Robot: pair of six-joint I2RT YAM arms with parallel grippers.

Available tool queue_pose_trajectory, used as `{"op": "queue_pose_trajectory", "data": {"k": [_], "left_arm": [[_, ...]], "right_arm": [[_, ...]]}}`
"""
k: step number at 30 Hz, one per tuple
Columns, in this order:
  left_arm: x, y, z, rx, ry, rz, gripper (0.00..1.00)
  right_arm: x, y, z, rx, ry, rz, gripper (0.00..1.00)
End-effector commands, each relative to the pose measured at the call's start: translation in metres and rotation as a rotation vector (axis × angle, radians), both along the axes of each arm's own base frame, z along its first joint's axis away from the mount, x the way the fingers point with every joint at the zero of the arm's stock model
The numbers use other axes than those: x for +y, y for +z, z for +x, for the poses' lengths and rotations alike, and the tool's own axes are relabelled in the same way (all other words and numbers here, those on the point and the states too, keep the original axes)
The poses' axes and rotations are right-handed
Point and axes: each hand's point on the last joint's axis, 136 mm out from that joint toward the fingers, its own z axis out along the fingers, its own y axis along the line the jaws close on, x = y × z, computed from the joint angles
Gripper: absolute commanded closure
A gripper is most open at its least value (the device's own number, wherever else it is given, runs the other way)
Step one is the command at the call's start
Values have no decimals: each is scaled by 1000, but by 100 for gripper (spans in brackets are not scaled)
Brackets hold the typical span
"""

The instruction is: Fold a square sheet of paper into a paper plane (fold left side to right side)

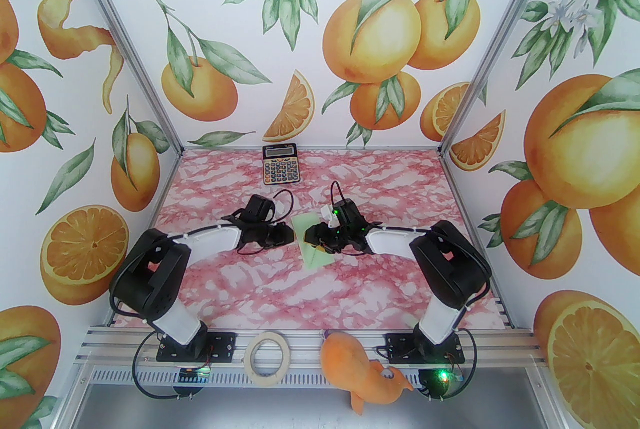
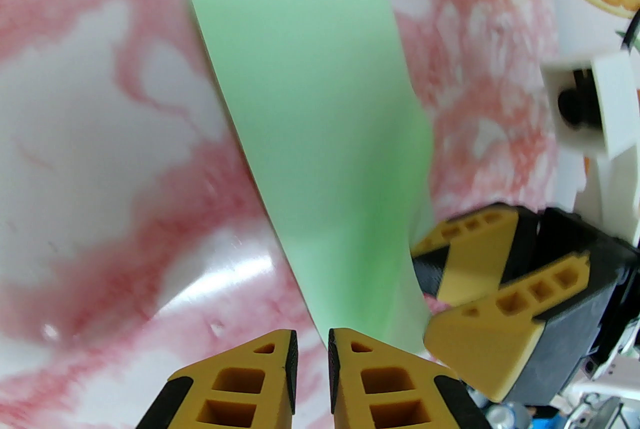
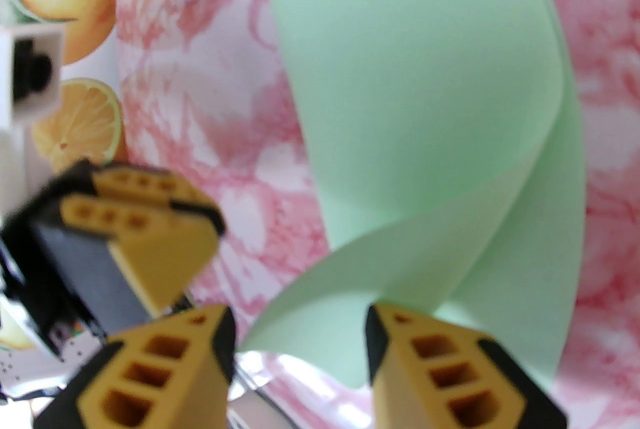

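Closest to the lens in the left wrist view are the fingers of your left pincer (image 2: 311,338). They stand only a sliver apart with nothing between the pads, and the desk shows through the slit. The square sheet of paper (image 2: 310,117) begins right at the tip of the right-hand finger and runs away ahead of the pincer. Its long axis points off from the fingertips and leans a little left as it goes. You cannot tell whether that tip touches the paper's corner.

Your right pincer (image 3: 296,317) stands wide open and grips nothing. The sheet lies just ahead of it, one side rolled over the other in a soft loop. The bend of the loop sits ahead and to the right of the fingertips, and a free edge comes down between them. No sharp crease shows, so the fold looks laid over but not yet pressed.

From above, the sheet rests on the pink marbled desk (image 1: 240,287) between the two pincers, its long axis crosswise to the line joining them. The right pincer hangs over it and the left sits just beside its edge, so the right is nearer. The next move probably turns on pressing along that long axis.

The calculator (image 1: 280,164), well beyond both pincers, carries a small label above its display, too small to read. The tape roll (image 1: 250,359) and plush toy (image 1: 350,357), back by the arm bases, show no print.
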Motion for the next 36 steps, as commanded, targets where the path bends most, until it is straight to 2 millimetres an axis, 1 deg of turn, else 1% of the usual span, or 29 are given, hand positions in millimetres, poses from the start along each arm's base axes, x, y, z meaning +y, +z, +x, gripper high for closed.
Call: {"op": "queue_pose_trajectory", "data": {"k": [1, 2, 4, 7, 9, 10, 11, 14, 16, 20, 22, 24, 25, 26, 27, 28, 34, 36], "left_arm": [[-11, 22, -2, -76, -5, -87, 74], [-11, 23, -3, -83, -2, -99, 71], [-13, 24, -8, -94, -1, -120, 69], [-19, 22, -15, -98, -26, -129, 65], [-24, 20, -18, -96, -43, -142, 65], [-26, 19, -20, -98, -49, -151, 65], [-28, 17, -21, -99, -52, -153, 65], [-31, 12, -23, -97, -55, -159, 66], [-32, 9, -24, -95, -57, -158, 66], [-31, -1, -24, -81, -49, -139, 66], [-31, -4, -23, -79, -46, -131, 66], [-32, -5, -22, -82, -44, -131, 66], [-33, -5, -22, -83, -47, -132, 65], [-33, -5, -21, -84, -46, -131, 65], [-34, -6, -21, -84, -48, -132, 65], [-36, -4, -20, -89, -52, -140, 65], [-42, -3, -17, -99, -59, -157, 65], [-41, -5, -18, -96, -49, -150, 65]], "right_arm": [[5, -2, 0, 3, 5, 17, 50], [5, -2, -1, 5, 6, 16, 50], [4, -3, -1, 7, 4, 13, 50], [3, -5, -2, 11, 3, 10, 50], [3, -5, -3, 12, 4, 8, 50], [2, -6, -3, 13, 3, 6, 51], [2, -5, -2, 13, 1, 9, 55], [2, -6, -2, 15, -2, 6, 56], [2, -7, -2, 16, -1, 6, 59], [2, -8, -4, 20, 2, 6, 60], [1, -9, -4, 23, 0, 3, 66], [2, -10, -4, 27, 1, 5, 66], [2, -11, -4, 29, 2, 4, 73], [1, -11, -4, 30, 2, 3, 76], [2, -11, -5, 30, 2, 3, 75], [1, -12, -5, 30, 1, 0, 72], [1, -13, -4, 30, 0, -4, 71], [1, -13, -4, 32, -1, -3, 67]]}}
